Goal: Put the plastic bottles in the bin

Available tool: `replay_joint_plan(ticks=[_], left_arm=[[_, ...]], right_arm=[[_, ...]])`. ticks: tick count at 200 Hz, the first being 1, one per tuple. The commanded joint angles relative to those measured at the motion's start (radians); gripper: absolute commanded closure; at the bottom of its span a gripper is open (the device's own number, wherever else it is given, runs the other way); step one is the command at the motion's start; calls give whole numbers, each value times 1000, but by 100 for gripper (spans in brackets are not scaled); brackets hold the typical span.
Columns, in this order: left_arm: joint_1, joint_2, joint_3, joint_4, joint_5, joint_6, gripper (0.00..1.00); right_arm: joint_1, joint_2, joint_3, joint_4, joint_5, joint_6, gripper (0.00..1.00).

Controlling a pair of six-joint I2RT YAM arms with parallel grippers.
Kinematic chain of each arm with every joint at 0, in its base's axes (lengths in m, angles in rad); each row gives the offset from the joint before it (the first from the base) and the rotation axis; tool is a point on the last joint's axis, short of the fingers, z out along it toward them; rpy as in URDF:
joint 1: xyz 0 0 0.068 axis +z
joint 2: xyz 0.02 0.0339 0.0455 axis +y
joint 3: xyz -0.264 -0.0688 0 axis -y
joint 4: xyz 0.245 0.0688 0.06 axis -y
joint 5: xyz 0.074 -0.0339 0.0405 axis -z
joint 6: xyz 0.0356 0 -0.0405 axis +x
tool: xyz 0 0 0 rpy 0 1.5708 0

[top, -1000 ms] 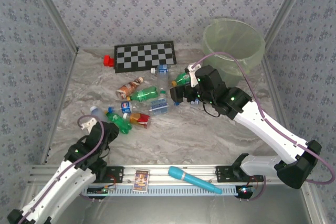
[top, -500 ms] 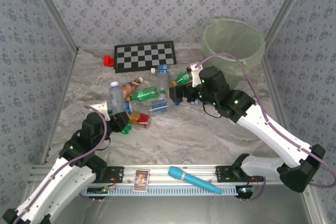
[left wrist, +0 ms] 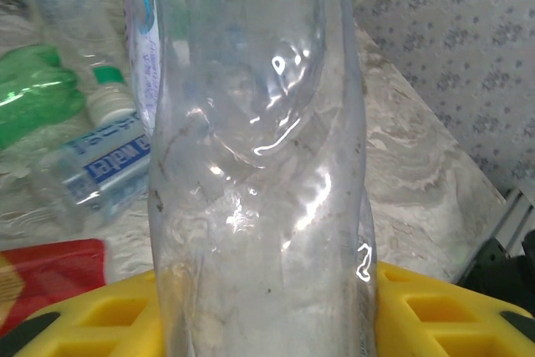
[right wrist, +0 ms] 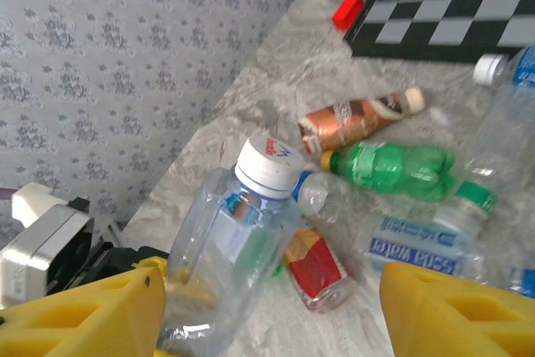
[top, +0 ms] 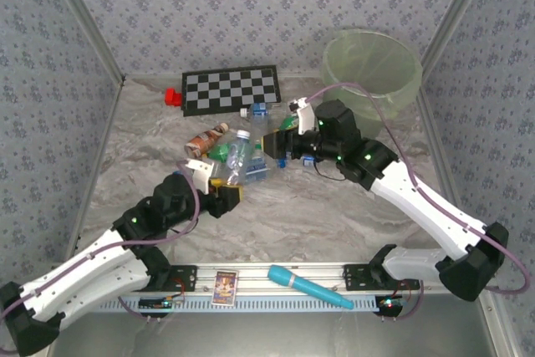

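My left gripper point(top: 224, 191) is shut on the base of a clear crushed bottle point(top: 239, 153) with a white cap, held upright above the pile. In the left wrist view that bottle point(left wrist: 259, 165) stands between the yellow fingers point(left wrist: 100, 319). My right gripper point(top: 276, 146) is open and faces the held bottle point(right wrist: 230, 257), which stands close to its left finger point(right wrist: 84, 315). Several bottles lie on the table: a brown one point(right wrist: 359, 114), a green one point(right wrist: 393, 169), a blue-labelled one point(right wrist: 418, 240) and a red-labelled one point(right wrist: 313, 265). The pale green bin point(top: 372, 68) stands at the back right.
A checkerboard point(top: 231, 88) lies at the back with a small red block point(top: 172, 96) at its left end. A turquoise tube point(top: 309, 287) and a card point(top: 224, 287) rest on the front rail. Patterned walls close in both sides and the back.
My left arm has lifted the clear bottle from the left of the pile and swung right with it, up to the right gripper. The right gripper has edged slightly left.
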Motion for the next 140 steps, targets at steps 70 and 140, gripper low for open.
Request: replay_joint_plan(ticks=[70, 140], left_arm=[[-94, 56, 83, 89, -20, 51, 52], [-110, 71, 88, 101, -15, 50, 53]], right_arm=[[-11, 93, 9, 130, -136, 120, 36], [-49, 80, -6, 184, -121, 145, 38]])
